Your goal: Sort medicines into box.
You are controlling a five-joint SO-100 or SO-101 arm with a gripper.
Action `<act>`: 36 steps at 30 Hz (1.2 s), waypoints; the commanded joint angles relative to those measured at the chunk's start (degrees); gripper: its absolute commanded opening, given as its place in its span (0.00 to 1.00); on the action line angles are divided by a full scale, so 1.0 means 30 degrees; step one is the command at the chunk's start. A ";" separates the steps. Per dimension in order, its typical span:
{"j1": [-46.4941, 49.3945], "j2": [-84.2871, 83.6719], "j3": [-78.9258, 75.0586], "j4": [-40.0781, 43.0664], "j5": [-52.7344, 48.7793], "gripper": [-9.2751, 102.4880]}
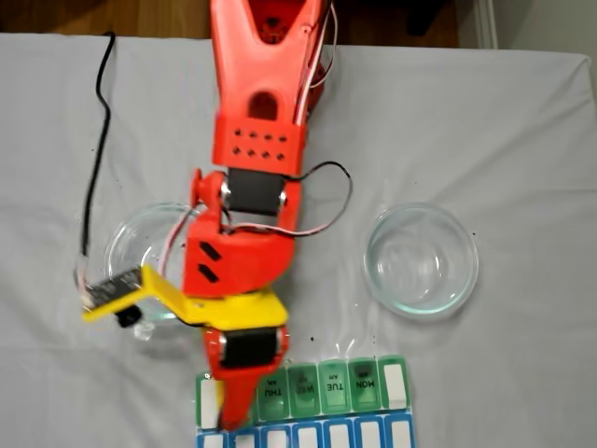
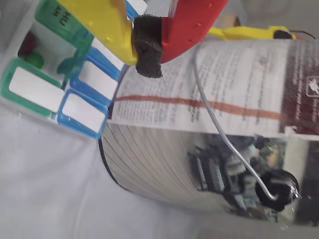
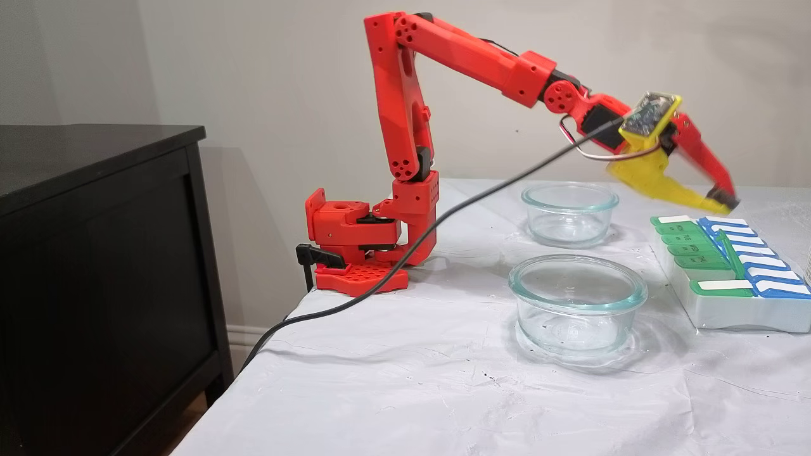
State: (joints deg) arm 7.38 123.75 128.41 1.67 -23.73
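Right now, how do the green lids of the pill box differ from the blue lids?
Four green lids carry day names, THU to MON; the blue lids show plain white panels. One green lid stands raised; the blue lids look flat. Both rows share one box.

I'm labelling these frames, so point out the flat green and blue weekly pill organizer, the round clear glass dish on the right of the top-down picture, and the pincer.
Flat green and blue weekly pill organizer [image 1: 334, 385], fixed view: TUE lid.
Round clear glass dish [image 1: 466, 245], fixed view: right rim.
Pincer [image 3: 728, 204], fixed view: fingertips.
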 commanded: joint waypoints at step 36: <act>-0.0879 -0.4687 -0.1729 -0.0791 -0.1230 0.08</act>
State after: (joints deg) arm 5.45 108.54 128.41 -1.93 -26.10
